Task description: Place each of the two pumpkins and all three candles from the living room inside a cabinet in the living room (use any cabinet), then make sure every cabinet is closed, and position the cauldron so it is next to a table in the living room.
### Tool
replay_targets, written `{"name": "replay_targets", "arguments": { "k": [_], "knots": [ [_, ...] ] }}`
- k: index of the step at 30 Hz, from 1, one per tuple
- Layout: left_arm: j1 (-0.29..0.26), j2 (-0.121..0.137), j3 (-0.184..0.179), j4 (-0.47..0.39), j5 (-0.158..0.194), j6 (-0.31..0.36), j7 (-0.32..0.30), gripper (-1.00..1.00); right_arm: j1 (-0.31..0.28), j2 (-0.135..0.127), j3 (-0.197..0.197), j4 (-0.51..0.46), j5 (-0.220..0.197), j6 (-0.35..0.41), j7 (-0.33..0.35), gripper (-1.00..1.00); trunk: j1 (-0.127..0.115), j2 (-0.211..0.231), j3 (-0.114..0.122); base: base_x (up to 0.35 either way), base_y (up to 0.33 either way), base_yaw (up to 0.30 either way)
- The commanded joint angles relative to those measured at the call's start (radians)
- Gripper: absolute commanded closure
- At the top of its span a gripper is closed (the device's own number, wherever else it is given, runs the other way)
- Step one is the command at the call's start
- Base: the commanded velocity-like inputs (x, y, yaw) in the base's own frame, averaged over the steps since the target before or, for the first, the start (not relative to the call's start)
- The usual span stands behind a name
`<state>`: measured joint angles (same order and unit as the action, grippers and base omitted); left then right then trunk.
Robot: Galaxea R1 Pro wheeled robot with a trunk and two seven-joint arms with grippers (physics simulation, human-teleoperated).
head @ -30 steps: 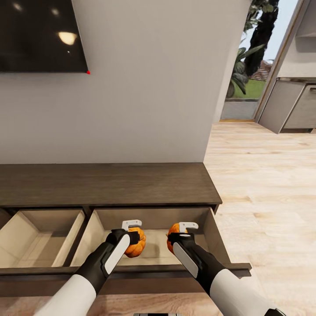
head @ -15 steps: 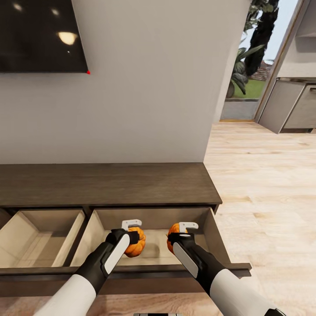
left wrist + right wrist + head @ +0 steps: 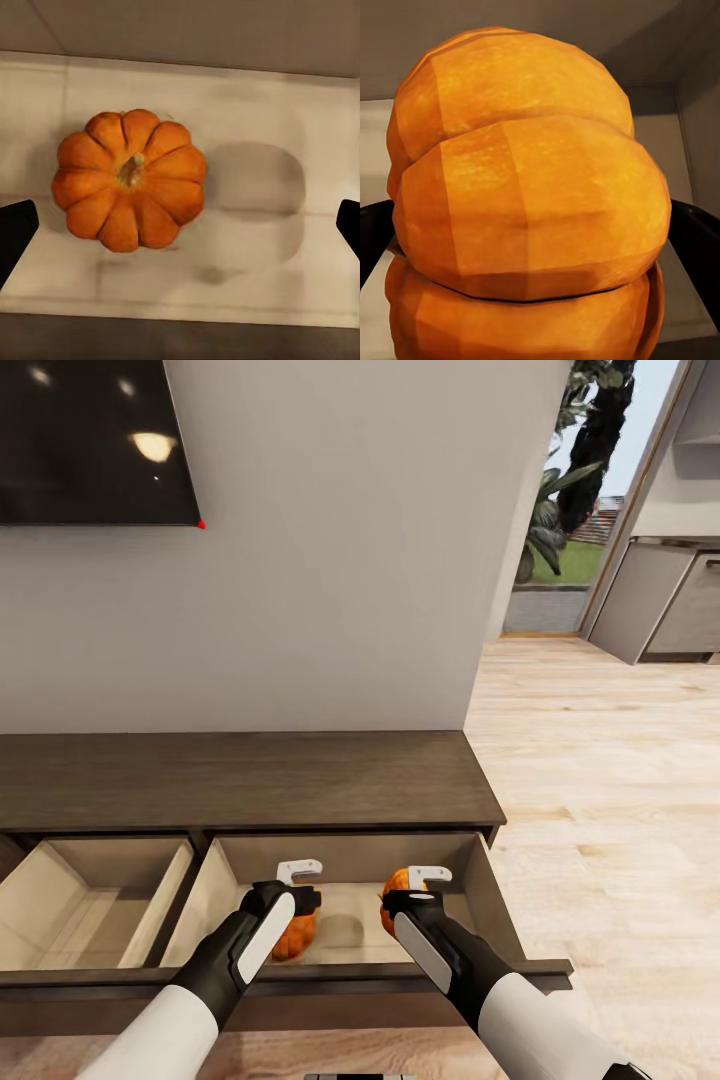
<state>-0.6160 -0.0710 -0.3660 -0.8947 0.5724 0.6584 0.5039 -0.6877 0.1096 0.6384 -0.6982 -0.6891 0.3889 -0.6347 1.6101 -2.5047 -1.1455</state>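
While both arms hang over the open drawer [image 3: 350,935]:
Left gripper [image 3: 297,884]: jaws spread, pumpkin [image 3: 129,178] lying free on the drawer floor beneath.
Right gripper [image 3: 428,885]: clamping the other pumpkin [image 3: 529,202].

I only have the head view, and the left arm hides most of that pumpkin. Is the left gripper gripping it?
Observer: No. In the left wrist view, the left gripper is wide open, with its fingertips well clear of the left pumpkin on either side.
Operator: How is that pumpkin lying?
Observer: It is upright with its stem up, resting on the pale floor of the drawer.
Operator: And the right one?
Observer: In the right wrist view, the right pumpkin spans the whole gap between the fingers of the right gripper, so it looks gripped. I cannot tell whether it touches the floor.
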Motion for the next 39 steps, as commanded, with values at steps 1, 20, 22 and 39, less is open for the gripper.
{"name": "replay_targets", "arguments": {
  "k": [1,20,22,39],
  "knots": [
    [-0.001,0.0,-0.003,-0.001,0.01,0.001,0.01,-1.0,-0.001,-0.001,0.004,-0.001,-0.004,0.003,-0.009,1.0,0.0,0.0,-0.001,0.0,0.0,0.0],
    [-0.001,-0.001,-0.007,0.0,0.01,0.001,0.01,-1.0,-0.001,-0.002,-0.005,0.002,-0.007,-0.038,0.168,1.0,0.0,0.0,-0.001,0.0,0.0,0.0],
    [-0.001,0.0,-0.007,0.0,0.01,0.001,0.01,-1.0,-0.001,-0.001,-0.004,0.003,-0.006,-0.042,0.088,1.0,0.0,0.0,-0.001,0.0,0.0,0.0],
    [-0.001,-0.001,-0.007,0.002,0.01,0.003,0.01,-1.0,-0.001,-0.002,0.003,0.003,-0.004,-0.048,-0.002,1.0,0.0,0.0,-0.001,0.0,0.0,0.0]
  ]
}}
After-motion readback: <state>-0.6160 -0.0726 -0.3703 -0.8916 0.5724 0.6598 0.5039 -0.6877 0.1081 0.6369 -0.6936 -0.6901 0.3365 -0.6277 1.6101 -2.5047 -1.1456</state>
